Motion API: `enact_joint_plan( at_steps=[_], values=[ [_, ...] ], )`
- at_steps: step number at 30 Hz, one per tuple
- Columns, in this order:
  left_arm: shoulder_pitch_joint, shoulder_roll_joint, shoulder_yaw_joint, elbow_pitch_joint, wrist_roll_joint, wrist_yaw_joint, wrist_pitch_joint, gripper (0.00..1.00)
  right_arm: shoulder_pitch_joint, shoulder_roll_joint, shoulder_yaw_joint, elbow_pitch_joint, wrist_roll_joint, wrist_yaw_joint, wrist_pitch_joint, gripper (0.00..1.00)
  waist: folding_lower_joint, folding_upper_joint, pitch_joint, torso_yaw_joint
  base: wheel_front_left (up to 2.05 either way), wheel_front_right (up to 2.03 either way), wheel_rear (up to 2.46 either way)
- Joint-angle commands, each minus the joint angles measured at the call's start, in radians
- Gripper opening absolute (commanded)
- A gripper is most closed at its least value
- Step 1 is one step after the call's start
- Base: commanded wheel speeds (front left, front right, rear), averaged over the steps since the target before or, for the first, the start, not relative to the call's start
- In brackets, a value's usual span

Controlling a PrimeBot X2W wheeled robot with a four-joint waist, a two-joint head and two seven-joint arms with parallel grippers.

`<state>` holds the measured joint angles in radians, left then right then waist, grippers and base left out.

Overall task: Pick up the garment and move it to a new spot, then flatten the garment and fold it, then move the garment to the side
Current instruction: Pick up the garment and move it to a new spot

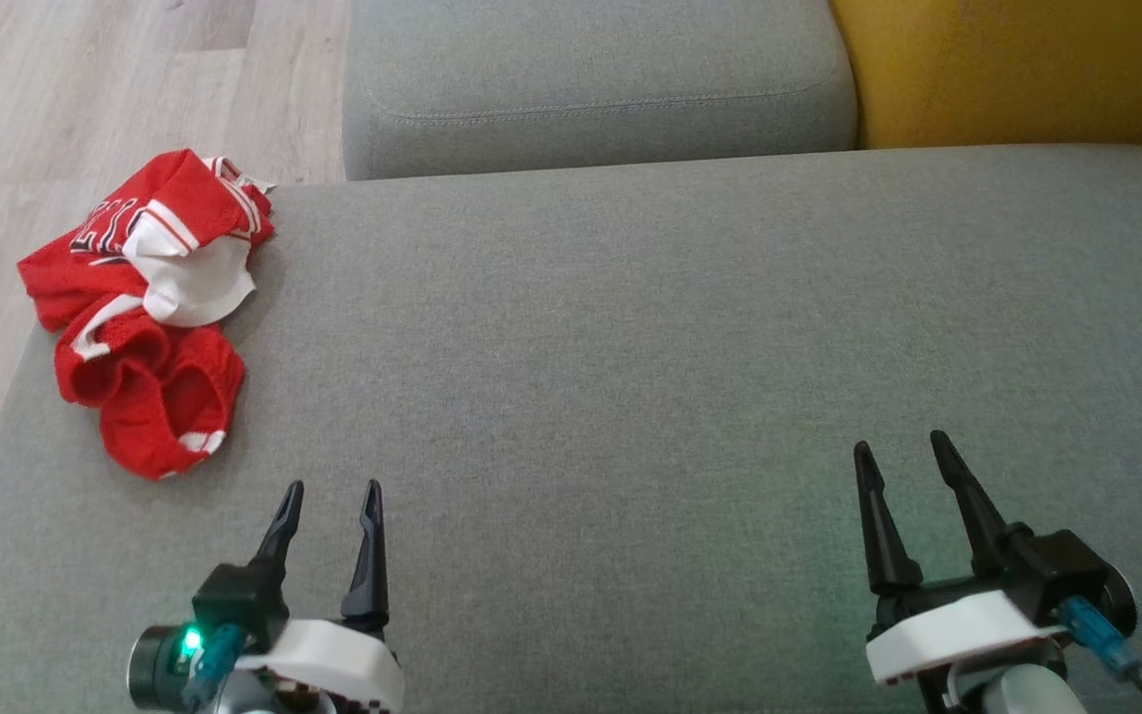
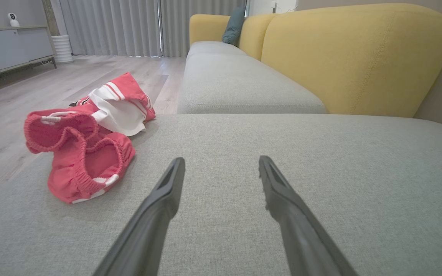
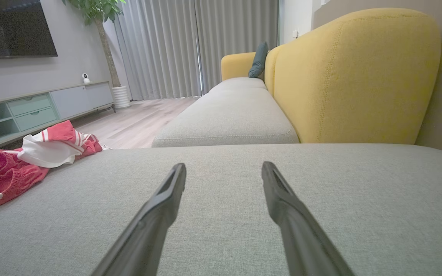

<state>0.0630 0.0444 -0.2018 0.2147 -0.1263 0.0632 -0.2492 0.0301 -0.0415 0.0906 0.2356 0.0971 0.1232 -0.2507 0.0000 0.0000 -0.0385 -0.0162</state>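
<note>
The left hand [image 1: 332, 485] hovers low over the grey sofa seat [image 1: 630, 347] with its two dark fingers spread apart and nothing between them, tips pointing to 12 o'clock in the head view. The right hand [image 1: 900, 440] is well apart from it at 3 o'clock, fingers likewise spread and empty, leaning slightly toward 11 o'clock.

From the left hand, the crumpled red-and-white mesh garment [image 1: 145, 307] lies near at about 11 o'clock, on the seat's left edge, with part of it reaching over the edge above the wooden floor [image 1: 85, 79]. It is bunched up, and its long axis runs roughly from 12 to 6 o'clock. The end with dark lettering and white-striped trim points to 12 o'clock. The gathered elastic openings point to 6 o'clock, toward the robot, and a white panel is folded over the middle.

At 12 o'clock beyond the seat is a second grey cushion [image 1: 591, 89], with the yellow backrest [image 1: 1007, 69] at 1 o'clock.
</note>
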Motion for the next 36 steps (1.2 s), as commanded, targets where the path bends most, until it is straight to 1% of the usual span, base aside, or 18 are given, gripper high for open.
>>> enact_joint_plan(
  at_steps=[1,17,21,24,27,36],
  values=[
    [-0.037,0.006,0.038,-0.031,0.0,0.008,-0.013,1.0,-0.042,-0.009,0.019,-0.032,0.003,0.008,-0.011,1.0,0.0,0.0,0.0,0.0,0.0,0.0,0.0],
    [-0.038,0.006,0.04,-0.034,0.001,0.011,-0.013,1.0,-0.04,-0.009,0.013,-0.038,-0.002,0.008,-0.011,1.0,0.0,0.0,0.001,0.006,0.0,0.0,0.0],
    [-0.044,0.006,0.037,-0.032,0.002,0.011,-0.013,1.0,-0.038,-0.009,0.012,-0.04,-0.003,0.008,-0.011,1.0,0.0,0.0,-0.001,0.022,0.0,0.0,0.0],
    [-0.048,0.006,0.034,-0.034,0.003,0.012,-0.013,1.0,-0.036,-0.009,0.013,-0.042,-0.002,0.008,-0.011,1.0,0.0,0.0,-0.004,0.051,0.0,0.0,0.0],
    [-0.051,0.006,0.031,-0.036,0.007,0.012,-0.013,1.0,-0.034,-0.009,0.013,-0.043,0.002,0.008,-0.011,1.0,0.0,0.0,-0.007,0.094,0.0,0.0,0.0],
    [-0.057,0.006,0.035,-0.052,0.019,0.004,-0.013,1.0,-0.028,-0.009,0.018,-0.046,0.021,0.008,-0.011,1.0,0.0,0.0,-0.013,0.268,0.0,0.0,0.0]
  ],
)
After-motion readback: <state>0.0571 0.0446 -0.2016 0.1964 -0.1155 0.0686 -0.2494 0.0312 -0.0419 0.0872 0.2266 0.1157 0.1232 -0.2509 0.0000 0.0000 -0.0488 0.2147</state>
